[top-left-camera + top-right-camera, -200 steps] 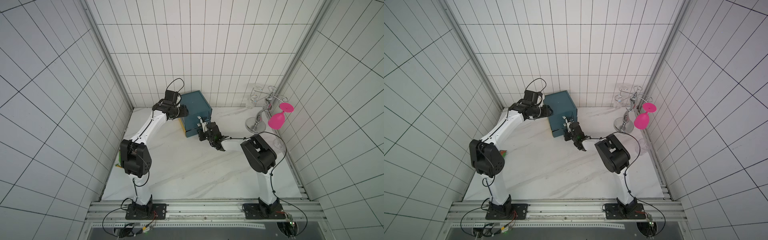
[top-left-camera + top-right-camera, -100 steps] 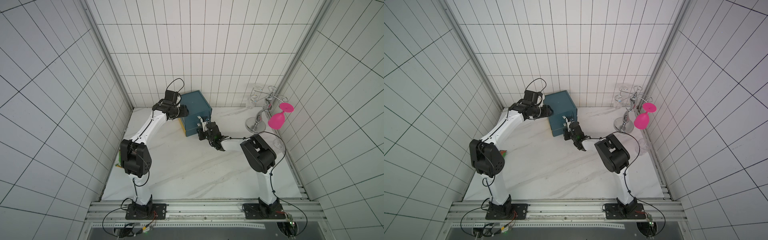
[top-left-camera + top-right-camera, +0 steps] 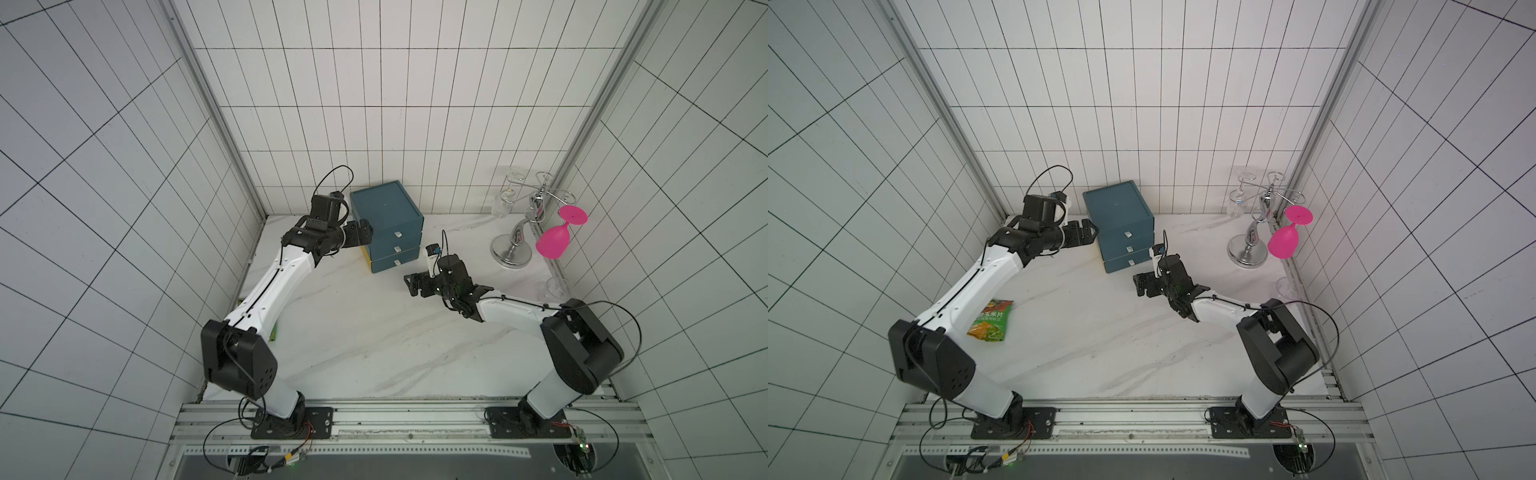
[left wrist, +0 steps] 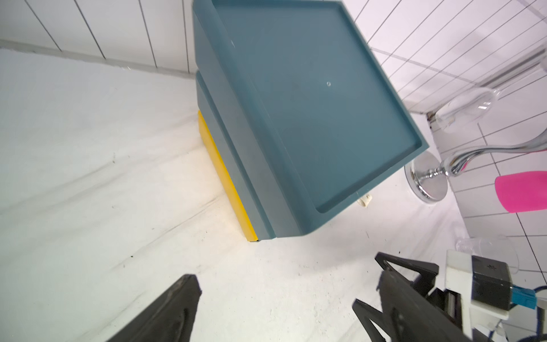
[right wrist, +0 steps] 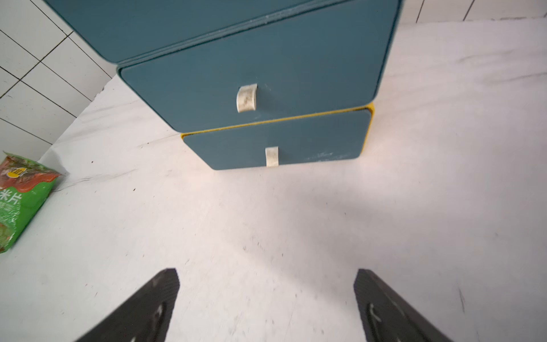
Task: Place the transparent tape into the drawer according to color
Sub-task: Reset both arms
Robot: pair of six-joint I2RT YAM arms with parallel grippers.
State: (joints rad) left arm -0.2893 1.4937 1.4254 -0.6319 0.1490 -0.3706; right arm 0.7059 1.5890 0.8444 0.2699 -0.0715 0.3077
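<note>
**Top views:** drawer cabinet (image 3: 386, 205) sits at back of table (image 3: 353, 332), close to rear wall, all 3 fronts pushed in. L gripper (image 3: 365, 232) is just beside its yellow-edged side, jaws spread wide, nothing btwn them. R gripper (image 3: 411, 284) is out front of the lowest drawer, apart from it, jaws also wide, empty. Glass rack (image 3: 515, 245) w/ pink glass (image 3: 552, 243) stands well off to robot's R. Snack bag (image 3: 990, 322) lies on table by L arm.

**L wrist:** cabinet (image 4: 296, 103) seen from above and side, yellow strip (image 4: 225, 177) along lowest tier. Bare table lies btwn cabinet and L gripper (image 4: 284, 311). Fingers (image 4: 168, 314) far apart, holding nothing.

**R wrist:** R gripper (image 5: 266, 299) wide open, nothing held. It faces the 2 lower drawer fronts, both shut, each w/ a pale pull tab (image 5: 247, 97). Snack bag (image 5: 20, 201) at frame edge.

Tape rolls: none in sight in any view, so can't tell where they are.
</note>
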